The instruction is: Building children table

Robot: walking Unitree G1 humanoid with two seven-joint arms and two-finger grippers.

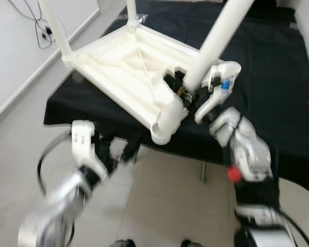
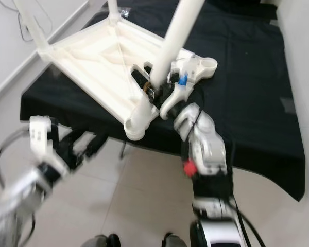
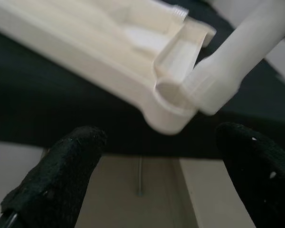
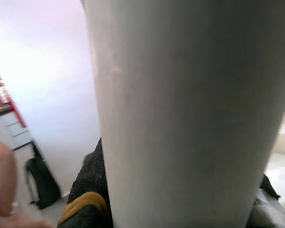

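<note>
The white children's table (image 1: 118, 64) lies upside down on a black-covered table (image 1: 268, 77), with its near corner socket (image 1: 165, 128) hanging over the front edge. Two white legs (image 1: 56, 25) stand up at its far corners. My right gripper (image 1: 185, 90) is shut on the base of a third white leg (image 1: 213, 43), which leans up and right from the frame near that corner. In the right wrist view this leg (image 4: 190, 114) sits against a black finger (image 4: 85, 199). My left gripper (image 1: 121, 152) is open just off the front edge, and its view looks up at the corner socket (image 3: 173, 111).
The black table's metal leg (image 1: 202, 172) stands on pale floor tiles just ahead of me. A white wall with dangling cables (image 1: 38, 23) runs along the left. A person's hand (image 4: 0, 190) shows at the edge of the right wrist view.
</note>
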